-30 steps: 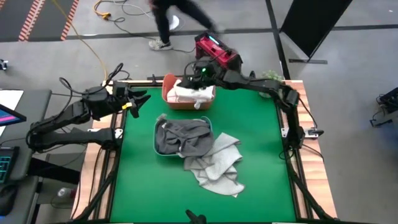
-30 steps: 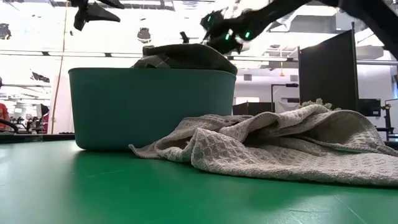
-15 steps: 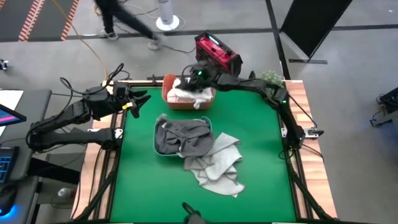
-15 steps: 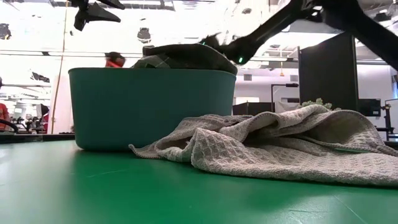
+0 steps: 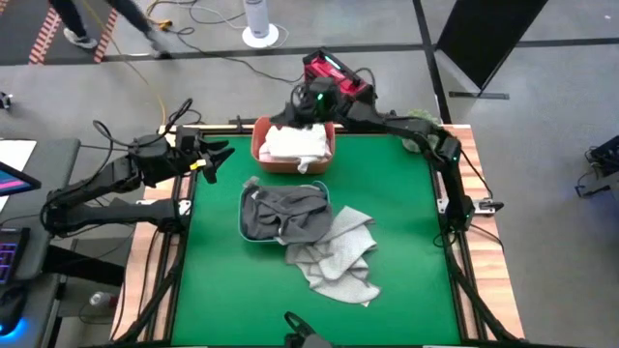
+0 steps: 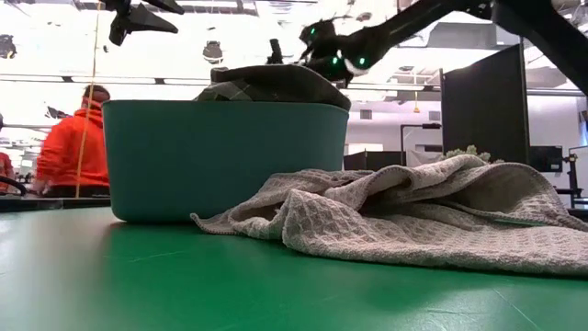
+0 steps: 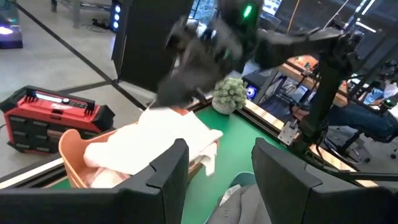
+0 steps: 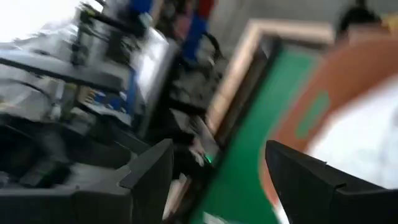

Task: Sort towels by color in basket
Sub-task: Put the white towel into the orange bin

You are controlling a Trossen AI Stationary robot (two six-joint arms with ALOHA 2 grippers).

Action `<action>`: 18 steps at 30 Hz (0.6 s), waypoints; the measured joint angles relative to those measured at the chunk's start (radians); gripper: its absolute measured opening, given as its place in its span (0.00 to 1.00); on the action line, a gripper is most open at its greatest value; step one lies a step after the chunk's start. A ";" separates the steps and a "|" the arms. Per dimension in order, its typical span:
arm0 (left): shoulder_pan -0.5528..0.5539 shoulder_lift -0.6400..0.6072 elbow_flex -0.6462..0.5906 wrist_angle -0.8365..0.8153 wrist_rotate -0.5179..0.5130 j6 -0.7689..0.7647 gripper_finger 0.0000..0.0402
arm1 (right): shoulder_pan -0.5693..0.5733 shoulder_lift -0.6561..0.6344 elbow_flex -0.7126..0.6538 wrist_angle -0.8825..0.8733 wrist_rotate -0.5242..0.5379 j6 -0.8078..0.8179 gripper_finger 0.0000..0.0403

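A rumpled, waffle-weave light grey towel (image 5: 334,253) sprawls on the green table (image 5: 406,232) nearest the front edge — one corner lapping against the teal plastic tub (image 6: 225,156), where dark grey towels (image 5: 282,211) are heaped above the rim. The loose cloth looks light, limp and grippy rather than slick; a pinch on a raised fold or a free corner would likely lift it cleanly, though it may drag and unfold as it rises. Farther back, white towels (image 5: 293,145) fill the rust-orange plastic basket (image 5: 259,141) at the table's far edge. Above that basket's far rim hangs the right gripper (image 5: 311,102), its fingers spread wide and holding nothing — the white cloth lies free beneath it. The left gripper (image 5: 215,157) waits above the table, just inside the left edge, fingers (image 7: 163,176) parted and empty. A person in an orange hooded top (image 6: 73,147) stands beyond the table.
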 joint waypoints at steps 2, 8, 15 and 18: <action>0.000 0.001 0.000 -0.006 -0.001 0.000 0.42 | -0.001 -0.007 0.027 -0.004 0.025 -0.021 0.70; 0.000 0.003 0.000 -0.021 -0.002 -0.001 0.42 | 0.007 0.071 0.047 -0.099 0.076 -0.074 0.70; 0.000 0.003 0.000 -0.022 -0.004 0.000 0.42 | 0.032 0.195 0.062 -0.227 0.060 -0.117 0.70; 0.000 0.003 0.000 -0.022 -0.004 0.000 0.42 | 0.030 0.169 0.112 -0.238 0.045 -0.123 0.70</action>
